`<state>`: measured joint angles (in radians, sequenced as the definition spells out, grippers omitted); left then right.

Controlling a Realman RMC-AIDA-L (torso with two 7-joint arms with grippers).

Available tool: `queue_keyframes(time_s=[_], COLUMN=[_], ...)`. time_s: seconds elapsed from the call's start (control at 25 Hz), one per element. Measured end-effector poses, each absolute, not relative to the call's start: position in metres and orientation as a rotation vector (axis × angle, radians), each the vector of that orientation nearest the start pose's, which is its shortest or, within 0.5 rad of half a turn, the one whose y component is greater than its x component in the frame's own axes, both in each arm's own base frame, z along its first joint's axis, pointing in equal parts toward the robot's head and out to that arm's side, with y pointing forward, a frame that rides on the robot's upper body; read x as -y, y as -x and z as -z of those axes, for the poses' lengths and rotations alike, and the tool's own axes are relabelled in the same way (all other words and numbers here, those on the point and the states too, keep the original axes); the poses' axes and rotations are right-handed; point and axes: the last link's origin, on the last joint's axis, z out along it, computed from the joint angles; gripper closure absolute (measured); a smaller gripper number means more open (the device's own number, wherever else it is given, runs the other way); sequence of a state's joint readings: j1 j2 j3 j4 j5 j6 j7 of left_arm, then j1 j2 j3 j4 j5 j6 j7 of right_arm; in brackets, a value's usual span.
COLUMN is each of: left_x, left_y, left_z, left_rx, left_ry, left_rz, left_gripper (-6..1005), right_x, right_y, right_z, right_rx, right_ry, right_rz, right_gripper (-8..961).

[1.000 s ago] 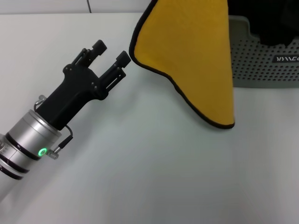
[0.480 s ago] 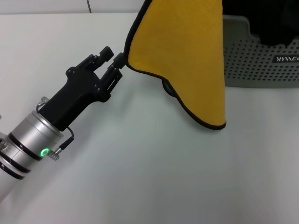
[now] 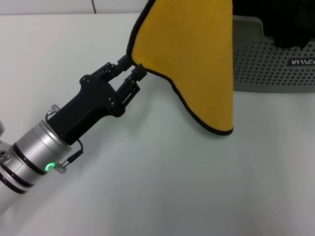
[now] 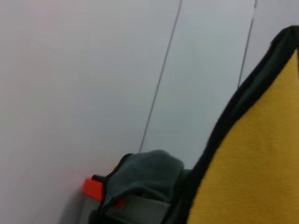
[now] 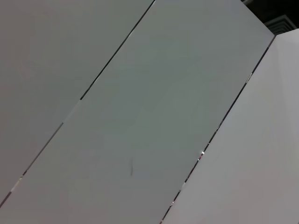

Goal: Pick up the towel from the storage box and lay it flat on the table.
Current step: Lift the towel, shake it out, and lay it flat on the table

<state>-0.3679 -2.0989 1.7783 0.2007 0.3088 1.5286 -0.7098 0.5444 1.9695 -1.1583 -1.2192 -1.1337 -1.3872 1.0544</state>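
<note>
The mustard-yellow towel [image 3: 197, 54] with black edge trim hangs in the air over the white table [image 3: 172, 187], its top out of the head view. Its lowest corner is just above the tabletop. My left gripper [image 3: 132, 66] reaches up from the lower left and stands at the towel's left corner, open, with one finger on each side of the black edge. The towel also fills the side of the left wrist view [image 4: 261, 158]. The grey-green perforated storage box [image 3: 275, 69] stands at the back right, behind the towel. My right gripper is out of view.
Dark black fabric [image 3: 285, 19] lies in the storage box. The right wrist view shows only pale wall panels. A red piece [image 4: 93, 187] and a dark grey-green shape [image 4: 145, 172] show low in the left wrist view.
My left gripper has moved to the right and a little back towards me, from beside the towel to straddling its left corner. The hanging towel has shifted a little to the left.
</note>
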Motion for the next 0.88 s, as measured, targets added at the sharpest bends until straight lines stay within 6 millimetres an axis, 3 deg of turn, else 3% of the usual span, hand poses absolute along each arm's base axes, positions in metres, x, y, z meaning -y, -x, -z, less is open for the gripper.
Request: queue_keyframes(time_s=[0.88], left_x=[-0.283], left_y=[0.267], left_z=[0.044], left_rx=[0.6], left_ry=[2.039], left_rz=[1.29], left_gripper=[606], right_x=[-0.363], right_y=[-0.07], right_z=[-0.112], right_rx=[0.683], right_ry=[2.236], right_rz=[-1.114], right_gripper=[945])
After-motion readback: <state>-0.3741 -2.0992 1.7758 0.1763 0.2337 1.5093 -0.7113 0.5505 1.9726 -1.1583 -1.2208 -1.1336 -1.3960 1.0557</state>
